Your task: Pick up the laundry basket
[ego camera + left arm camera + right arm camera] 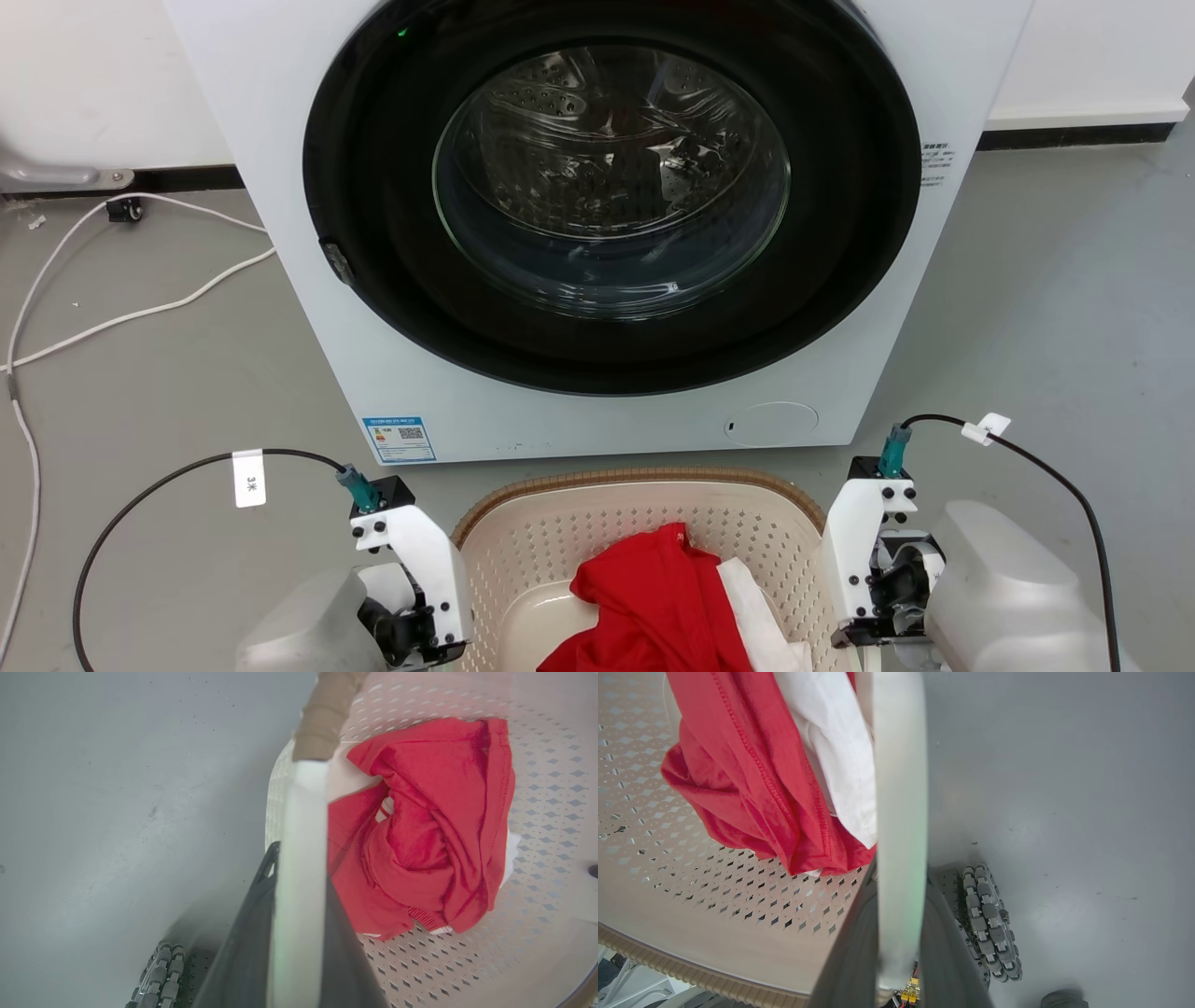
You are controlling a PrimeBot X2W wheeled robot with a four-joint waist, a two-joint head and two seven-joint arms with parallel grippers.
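Laundry basket (560, 546) is seen at the bottom middle of the head view, just in front of a white washing machine (308, 280) whose round glass door (611, 177) is shut. Its brown woven-look rim (635, 476) curves toward the machine, and a red garment (658, 597) is heaped inside over a white cloth (756, 607). The basket is flanked by the two arms, the left at its left side and the right at its right side.

In the left wrist view the left gripper (299, 933) is closed on the basket's white side handle (303, 826). The bar is pinched between the two dark fingers (247, 942), one on the floor side and one on the garment side. In the right wrist view the right gripper (901, 942) is likewise clamped on the opposite white handle (899, 788), with a finger pressed against each face.

Whether the laundry basket is resting on the grey floor (140, 401) or raised off it cannot be told. A ribbed wheel (987, 924) of the robot's base is seen beside the right gripper, and a white cable (140, 313) lies on the floor left of the machine.
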